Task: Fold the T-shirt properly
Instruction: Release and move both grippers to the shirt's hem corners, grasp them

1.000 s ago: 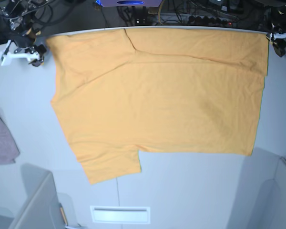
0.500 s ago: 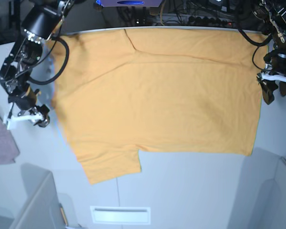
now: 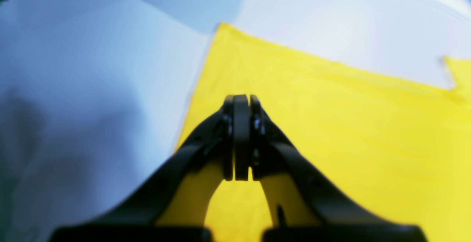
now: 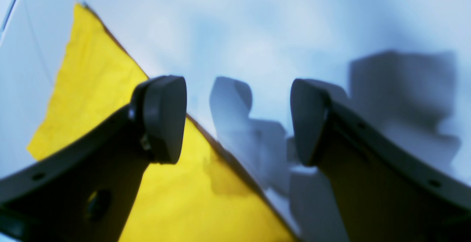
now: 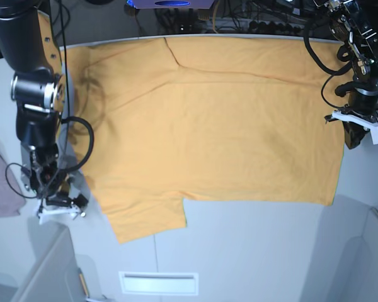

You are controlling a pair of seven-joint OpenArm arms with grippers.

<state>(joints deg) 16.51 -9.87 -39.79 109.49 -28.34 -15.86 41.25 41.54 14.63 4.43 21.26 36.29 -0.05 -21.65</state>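
The light-orange T-shirt [image 5: 208,132] lies spread flat on the white table [image 5: 252,251], with one sleeve [image 5: 148,217] pointing to the front. My left gripper [image 5: 353,138] hovers at the shirt's right edge. In the left wrist view it [image 3: 241,104] is shut with nothing between its pads, above the shirt [image 3: 349,124] near a corner. My right gripper [image 5: 62,209] is low beside the shirt's left edge, near the front sleeve. In the right wrist view it [image 4: 235,120] is open and straddles the shirt's edge [image 4: 95,98], one finger over cloth and one over bare table.
A small mauve-pink cloth [image 5: 0,182] lies at the table's left edge. A white slot [image 5: 157,283] sits at the front. Grey box shapes stand at the front left [image 5: 44,270] and front right [image 5: 365,251]. Cables and gear line the back edge.
Both arms have moved toward the front along the shirt's sides. The right arm travelled far, from the back corner to beside the front sleeve. The shirt has not moved.
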